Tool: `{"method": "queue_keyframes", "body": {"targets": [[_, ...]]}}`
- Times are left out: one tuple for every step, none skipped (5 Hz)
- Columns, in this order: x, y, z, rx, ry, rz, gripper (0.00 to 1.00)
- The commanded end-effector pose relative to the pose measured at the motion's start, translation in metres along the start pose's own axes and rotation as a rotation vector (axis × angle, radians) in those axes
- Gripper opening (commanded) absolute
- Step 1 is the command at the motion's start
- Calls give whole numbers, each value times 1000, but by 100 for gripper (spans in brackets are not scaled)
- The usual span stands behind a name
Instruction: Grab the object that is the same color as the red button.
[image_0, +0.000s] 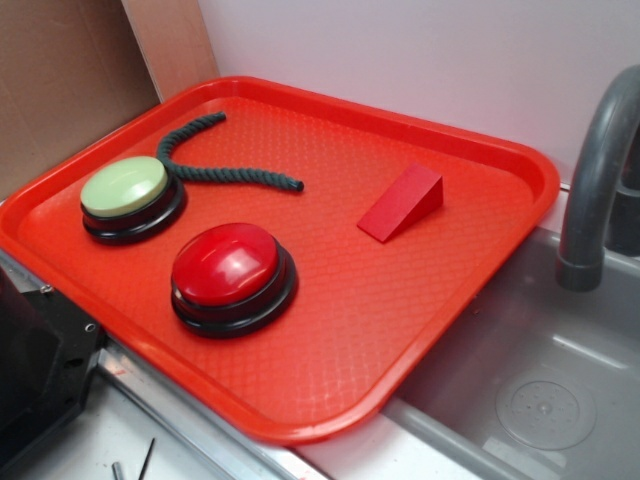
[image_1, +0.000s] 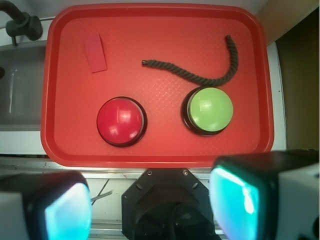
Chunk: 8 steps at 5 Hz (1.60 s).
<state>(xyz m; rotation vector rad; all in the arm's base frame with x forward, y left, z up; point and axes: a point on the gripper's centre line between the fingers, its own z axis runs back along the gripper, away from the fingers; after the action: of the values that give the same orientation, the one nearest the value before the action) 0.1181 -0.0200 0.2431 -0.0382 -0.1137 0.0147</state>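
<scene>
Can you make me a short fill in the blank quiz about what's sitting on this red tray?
1. The small wedge block is the same color as the ____ button.
2. The dark rope curls around the back of the pale ____ button.
3. Beside the tray, a grey faucet stands over the ____.
4. The gripper hangs with its fingers ____, holding nothing.

Missing words: red; green; sink; open
</scene>
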Motion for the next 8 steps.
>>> {"method": "queue_keyframes", "body": {"targets": [[0,0,0,0,0,0,100],[13,-3,-10,-1,-16,-25,100],[32,-4,-26,-3,-40,-31,100],[50,-12,-46,13,-56,-29,100],[78,-35,-80,-29,-93,-30,100],[101,-53,-108,-19,-95,-9,100],[130,-75,-137,-25,-130,27,100],[152,-88,-163,-9,-134,70,100]]}}
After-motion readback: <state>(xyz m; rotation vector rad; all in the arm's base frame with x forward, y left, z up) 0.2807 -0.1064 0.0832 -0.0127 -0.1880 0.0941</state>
